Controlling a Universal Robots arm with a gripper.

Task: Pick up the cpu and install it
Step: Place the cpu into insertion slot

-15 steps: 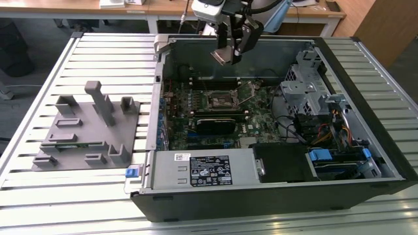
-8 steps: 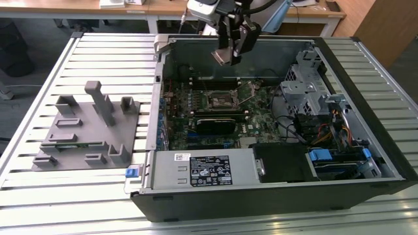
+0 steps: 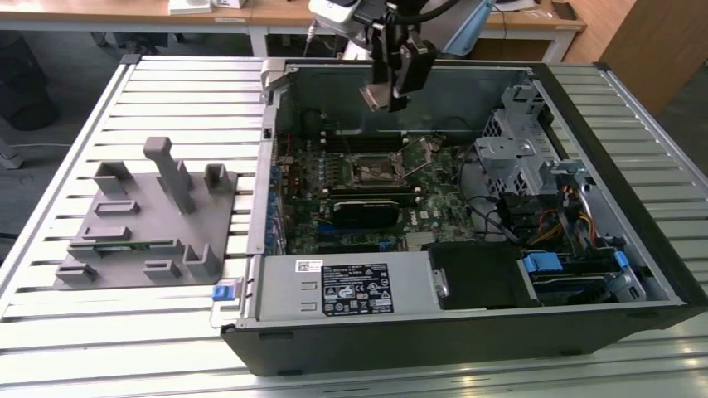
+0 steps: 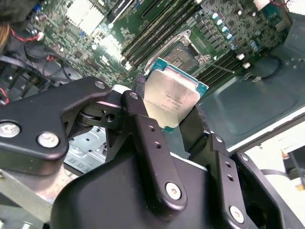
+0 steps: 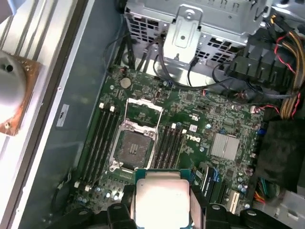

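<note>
The black claw (image 4: 168, 109) clamps the flat, square, silver-topped cpu (image 4: 172, 93) above the green motherboard (image 4: 88, 36).

Print on PSU label (image 3: 345, 286) & cpu (image 4: 171, 98) illegible.

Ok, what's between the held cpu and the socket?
Nothing in the way: in the first wrist view only a strip of motherboard shows between the cpu, held in the gripper, and the open socket.
</note>
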